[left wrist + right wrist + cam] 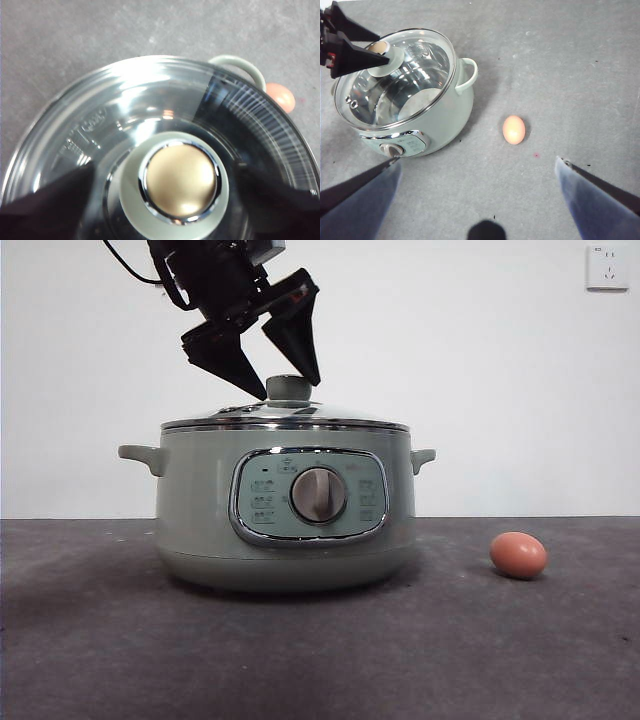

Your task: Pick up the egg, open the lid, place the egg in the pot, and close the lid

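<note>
The sage-green pot (195, 505) stands at mid-table with the glass lid (340, 418) resting on it. My left gripper (289, 390) hangs just above the lid, open, one jaw on each side of the green knob (131, 192) and not gripping it. In the right wrist view the pot (445, 117), the lid (422, 65) and the left gripper (382, 47) show from above. The reddish-brown egg (518, 555) lies on the table to the right of the pot, also visible as the egg (514, 129) ahead of my open, empty right gripper (478, 160), which is high above the table.
The dark grey table (320, 660) runs back to a white wall carrying a socket (607, 267) at the top right. A side handle (468, 75) of the pot sticks out toward the egg (281, 95).
</note>
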`<move>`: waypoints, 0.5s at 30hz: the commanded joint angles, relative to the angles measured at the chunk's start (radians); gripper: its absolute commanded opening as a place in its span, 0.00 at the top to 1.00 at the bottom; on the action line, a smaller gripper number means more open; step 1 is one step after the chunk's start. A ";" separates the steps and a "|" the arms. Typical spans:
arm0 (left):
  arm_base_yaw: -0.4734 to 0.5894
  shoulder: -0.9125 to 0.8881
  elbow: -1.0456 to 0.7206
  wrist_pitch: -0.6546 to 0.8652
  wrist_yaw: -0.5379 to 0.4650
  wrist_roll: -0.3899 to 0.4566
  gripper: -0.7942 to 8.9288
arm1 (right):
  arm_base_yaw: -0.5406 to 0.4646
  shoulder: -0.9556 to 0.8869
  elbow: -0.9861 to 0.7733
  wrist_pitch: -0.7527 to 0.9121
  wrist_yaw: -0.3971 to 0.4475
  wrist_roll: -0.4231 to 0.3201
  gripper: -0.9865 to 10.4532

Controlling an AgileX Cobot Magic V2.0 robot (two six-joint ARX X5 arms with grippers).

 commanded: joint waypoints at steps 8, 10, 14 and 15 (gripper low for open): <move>-0.016 0.011 0.003 -0.005 0.007 -0.016 0.64 | 0.000 0.000 0.002 0.010 0.000 -0.006 0.37; -0.016 0.011 0.003 -0.006 0.008 -0.027 0.67 | 0.000 0.000 0.002 0.010 0.000 -0.006 0.37; -0.018 0.011 0.003 -0.037 0.008 -0.030 0.78 | 0.000 0.000 0.002 0.011 0.000 -0.006 0.37; -0.018 0.011 0.003 -0.044 0.008 -0.031 0.83 | 0.000 0.000 0.002 0.011 0.000 -0.006 0.37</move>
